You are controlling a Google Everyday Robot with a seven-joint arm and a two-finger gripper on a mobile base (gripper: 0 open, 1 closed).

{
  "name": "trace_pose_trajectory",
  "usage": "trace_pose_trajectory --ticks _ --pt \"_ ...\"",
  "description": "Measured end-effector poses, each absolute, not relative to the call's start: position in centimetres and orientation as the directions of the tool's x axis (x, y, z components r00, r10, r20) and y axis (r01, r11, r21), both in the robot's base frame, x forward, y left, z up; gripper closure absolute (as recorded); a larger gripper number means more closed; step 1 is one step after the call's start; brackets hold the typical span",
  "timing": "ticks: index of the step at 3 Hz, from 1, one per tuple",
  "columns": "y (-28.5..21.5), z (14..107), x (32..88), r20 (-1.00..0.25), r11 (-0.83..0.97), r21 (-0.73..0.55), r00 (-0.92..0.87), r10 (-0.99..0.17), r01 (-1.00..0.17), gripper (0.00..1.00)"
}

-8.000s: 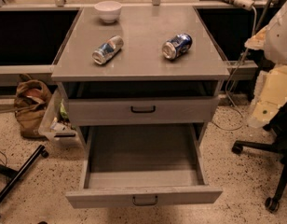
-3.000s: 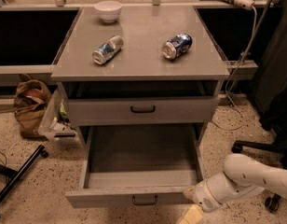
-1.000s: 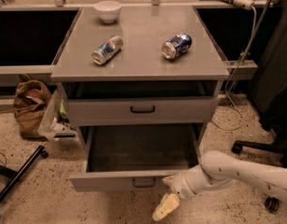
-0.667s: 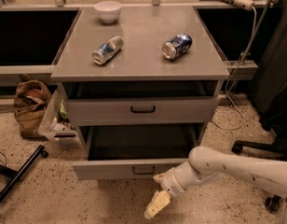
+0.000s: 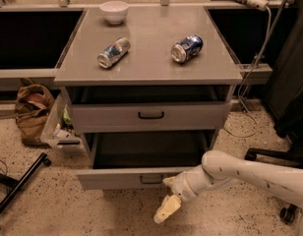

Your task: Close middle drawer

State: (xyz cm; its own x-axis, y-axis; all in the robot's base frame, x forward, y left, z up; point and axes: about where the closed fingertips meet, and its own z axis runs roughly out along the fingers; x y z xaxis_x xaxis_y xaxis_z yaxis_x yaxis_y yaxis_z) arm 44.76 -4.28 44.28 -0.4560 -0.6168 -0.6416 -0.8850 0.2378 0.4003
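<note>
The middle drawer (image 5: 117,179) is the grey drawer pulled partly out below the uppermost grey drawer (image 5: 107,117). Its flat front carries a small dark loop handle (image 5: 150,179) and its dark inside shows above. My gripper (image 5: 167,195) is low at the front of this drawer, just right of the handle. It is open and empty, with the upper cream finger (image 5: 168,182) against the drawer front and the lower finger (image 5: 166,209) hanging toward the floor. The white arm (image 5: 250,173) reaches in from the right. The lowest drawer is hidden.
On the cabinet top (image 5: 151,53) lie two cans (image 5: 113,52) (image 5: 187,48) and a white bowl (image 5: 114,11). A brown bag (image 5: 32,109) and a plastic bin (image 5: 58,127) sit left of the cabinet. A black stand leg (image 5: 21,188) lies on the floor at left, a chair base (image 5: 284,156) at right.
The middle drawer has slid inward from fully pulled out to partly out. My gripper came in from the right, met the drawer front and moved inward and left with it.
</note>
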Motion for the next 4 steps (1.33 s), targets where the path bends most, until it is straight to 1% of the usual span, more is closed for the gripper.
trace_pose_trajectory --ticks 1,3,4 --pt "-3.9 44.5 46.9 -0.668 0.223 0.379 -0.432 -0.606 -0.898 0.0" --pt "-3.1 44.7 49.3 -0.689 0.204 0.36 -0.407 -0.599 -0.91 0.0" --pt "-3.2 44.1 49.8 -0.686 0.196 0.371 -0.41 -0.6 -0.908 0.0"
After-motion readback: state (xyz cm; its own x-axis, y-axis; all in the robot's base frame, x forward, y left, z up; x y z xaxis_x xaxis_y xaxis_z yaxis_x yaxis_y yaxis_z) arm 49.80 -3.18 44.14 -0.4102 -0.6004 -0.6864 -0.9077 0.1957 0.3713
